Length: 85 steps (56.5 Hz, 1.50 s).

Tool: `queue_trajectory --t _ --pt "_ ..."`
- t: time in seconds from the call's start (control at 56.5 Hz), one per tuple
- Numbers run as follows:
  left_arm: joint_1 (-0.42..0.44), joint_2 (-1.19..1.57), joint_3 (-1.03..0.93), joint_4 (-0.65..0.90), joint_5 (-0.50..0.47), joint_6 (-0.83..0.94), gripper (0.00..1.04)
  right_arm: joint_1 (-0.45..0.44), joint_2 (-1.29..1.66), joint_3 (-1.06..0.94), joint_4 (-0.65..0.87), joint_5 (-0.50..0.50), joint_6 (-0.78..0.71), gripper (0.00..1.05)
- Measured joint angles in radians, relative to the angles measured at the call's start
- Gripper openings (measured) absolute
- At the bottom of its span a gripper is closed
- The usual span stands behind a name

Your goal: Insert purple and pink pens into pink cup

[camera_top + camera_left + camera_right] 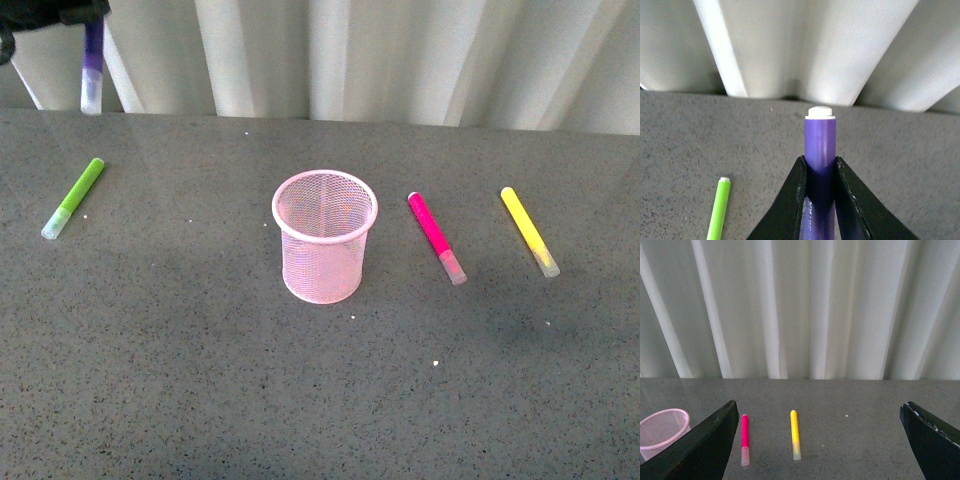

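Note:
The pink cup point(325, 236) stands upright in the middle of the grey table. The pink pen point(436, 237) lies flat just to its right. My left gripper point(88, 20) is at the far upper left, high above the table, shut on the purple pen point(92, 66), which hangs down with its pale cap lowest. In the left wrist view the purple pen point(820, 150) sits clamped between the black fingers point(790, 200). My right gripper point(820, 440) is open and empty, off the table; its view shows the pink pen point(745, 439) and the cup point(662, 432).
A lime-green pen point(73, 198) lies at the left and also shows in the left wrist view point(719, 210). A yellow pen point(529, 231) lies at the right, also in the right wrist view point(795, 434). A white pleated curtain point(400, 55) backs the table.

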Motion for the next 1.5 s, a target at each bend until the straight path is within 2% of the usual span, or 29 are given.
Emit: queue_trajectory --t 0.212,0.424,0.619,0.743,1.096,1.503 --pt "-0.042 -0.2 -0.238 0.261 -0.07 -0.079 0.13 0.0 0.0 0.0 0.0 0.0 0.0 0.98" --pt "-0.162 -0.284 -0.405 0.444 -0.146 -0.141 0.13 0.0 0.0 0.0 0.0 0.0 0.0 0.98" --pt "-0.296 -0.222 -0.438 0.595 -0.226 -0.235 0.13 0.0 0.0 0.0 0.0 0.0 0.0 0.98" --pt "-0.345 -0.106 -0.409 0.676 -0.272 -0.31 0.13 0.0 0.0 0.0 0.0 0.0 0.0 0.98" --pt "-0.383 0.075 -0.329 0.719 -0.322 -0.459 0.13 0.0 0.0 0.0 0.0 0.0 0.0 0.98" --pt "-0.42 0.118 -0.366 0.769 -0.371 -0.561 0.13 0.0 0.0 0.0 0.0 0.0 0.0 0.98"
